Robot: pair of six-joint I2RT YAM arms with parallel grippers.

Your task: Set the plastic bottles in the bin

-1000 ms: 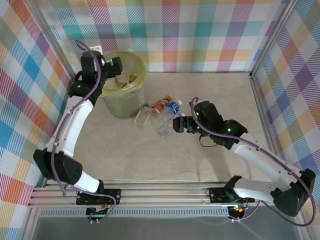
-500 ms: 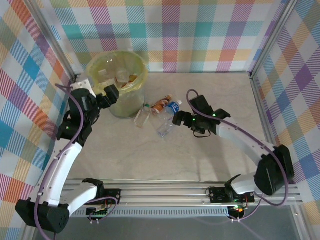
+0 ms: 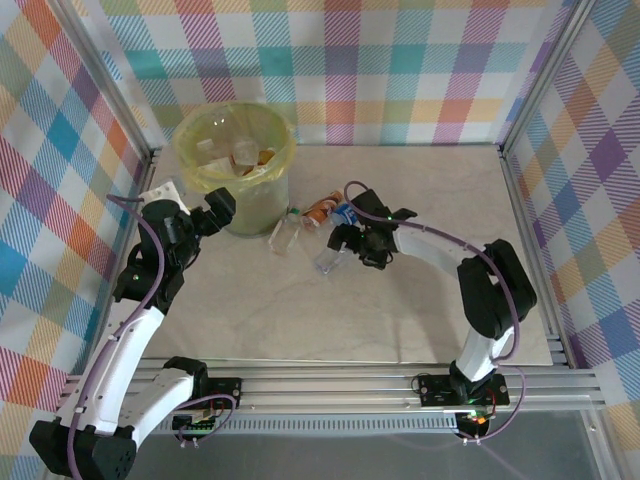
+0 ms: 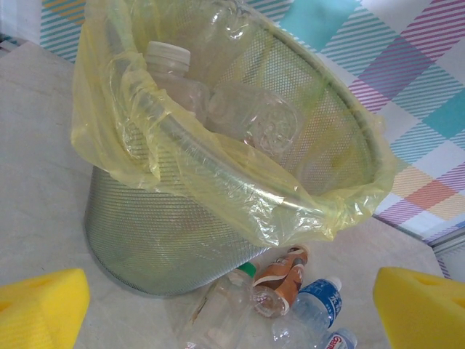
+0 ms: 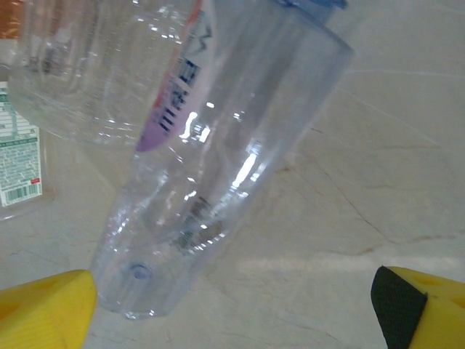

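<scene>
The bin [image 3: 262, 205] stands at the back left, a mesh bucket [image 4: 145, 240] lined with a yellow bag. Clear bottles [image 4: 251, 120] lie inside it. Several plastic bottles lie on the table to its right: a green-capped clear one [image 3: 285, 232], an orange-labelled one [image 4: 280, 280], a blue-labelled one [image 4: 316, 305] and a clear one [image 3: 328, 258]. My left gripper [image 3: 224, 203] hangs open and empty by the bin's near-left side, its pads [image 4: 40, 309] far apart. My right gripper [image 5: 232, 313] is open around the base end of the clear bottle [image 5: 218, 160], with no pad touching it.
Checked walls and metal rails enclose the table on the left, back and right. A white-labelled bottle [image 5: 18, 156] lies to the left of the clear one. The bin rim [image 4: 240, 156] is no higher than the left gripper.
The left arm came off the top of the bin and dropped to its near-left side. The right arm came down to the clear bottle.
</scene>
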